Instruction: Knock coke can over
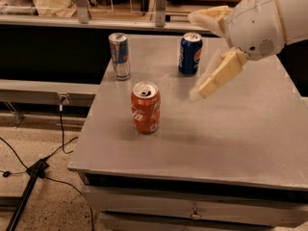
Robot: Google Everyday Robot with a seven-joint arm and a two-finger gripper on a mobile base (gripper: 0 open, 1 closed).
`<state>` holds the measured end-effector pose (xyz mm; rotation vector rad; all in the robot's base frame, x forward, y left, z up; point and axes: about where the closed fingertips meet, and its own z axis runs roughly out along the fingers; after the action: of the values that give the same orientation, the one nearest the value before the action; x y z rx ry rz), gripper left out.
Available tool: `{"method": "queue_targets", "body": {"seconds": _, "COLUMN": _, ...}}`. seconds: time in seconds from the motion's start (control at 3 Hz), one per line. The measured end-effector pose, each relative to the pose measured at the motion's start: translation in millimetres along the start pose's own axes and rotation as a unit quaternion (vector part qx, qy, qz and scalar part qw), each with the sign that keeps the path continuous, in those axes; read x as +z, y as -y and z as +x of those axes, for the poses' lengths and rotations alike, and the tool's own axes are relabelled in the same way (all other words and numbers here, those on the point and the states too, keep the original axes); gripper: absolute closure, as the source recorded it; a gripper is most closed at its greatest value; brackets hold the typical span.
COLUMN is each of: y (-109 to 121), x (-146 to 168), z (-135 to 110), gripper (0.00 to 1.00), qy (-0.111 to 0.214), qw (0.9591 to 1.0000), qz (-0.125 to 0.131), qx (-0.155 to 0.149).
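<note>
Presently, the coke can [145,109] stood upright on the front-left part of the grey bench [231,138], red-orange with white script, its silver top facing up. Behind it, near the back edge, stood two more upright cans: a slim silver-and-blue energy drink can [119,56] to the left and a blue Pepsi can [188,52] to the right, well apart from each other. The tool [192,57] hung above the bench on the end of a white arm coming in from the upper right. Its two cream fingers were spread wide, one pointing left above the Pepsi can and the other angled down-left. Nothing was held between them. The lower fingertip sat to the right of the coke can, near it but not touching. A black cable [61,129] trailed over the floor to the left.
</note>
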<state>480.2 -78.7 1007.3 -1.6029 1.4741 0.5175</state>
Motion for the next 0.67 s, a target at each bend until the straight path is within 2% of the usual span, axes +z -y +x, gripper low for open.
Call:
{"method": "queue_targets", "body": {"seconds": 0.33, "y": -12.2, "x": 18.1, "z": 7.6, "gripper": 0.0, "qy": 0.007, "qw": 0.9986, "qz": -0.05, "qx": 0.015}}
{"method": "queue_targets", "body": {"seconds": 0.67, "y": -43.4, "x": 59.5, "z": 13.2, "gripper": 0.0, "qy": 0.046, "qw": 0.9946, "qz": -0.087, "qx": 0.035}}
